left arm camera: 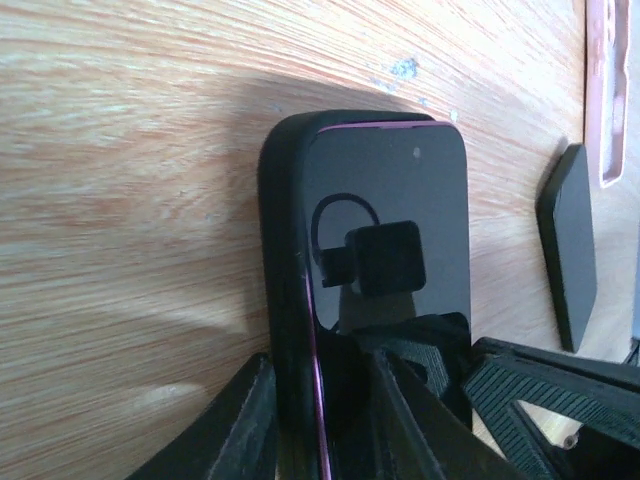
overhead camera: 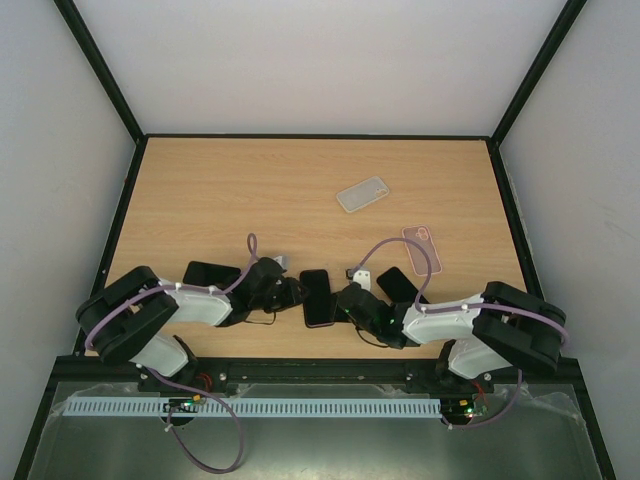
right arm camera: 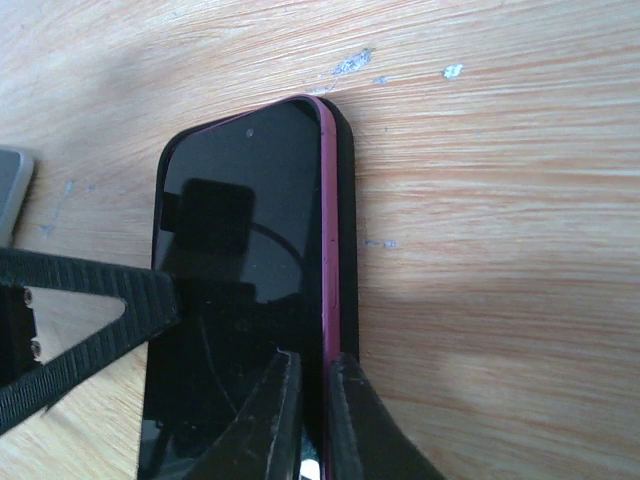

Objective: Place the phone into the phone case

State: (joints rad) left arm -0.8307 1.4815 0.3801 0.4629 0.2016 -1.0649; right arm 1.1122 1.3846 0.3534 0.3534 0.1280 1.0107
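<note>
The phone lies at the near middle of the table, sitting in the black phone case, with its magenta edge showing along the right and far rims. I judge this to be the seating step, not finished. The right gripper is nipped onto the case's right rim. The left gripper straddles the left rim; whether it clamps I cannot tell. Next, that raised edge needs pressing down while the case is kept from sliding
</note>
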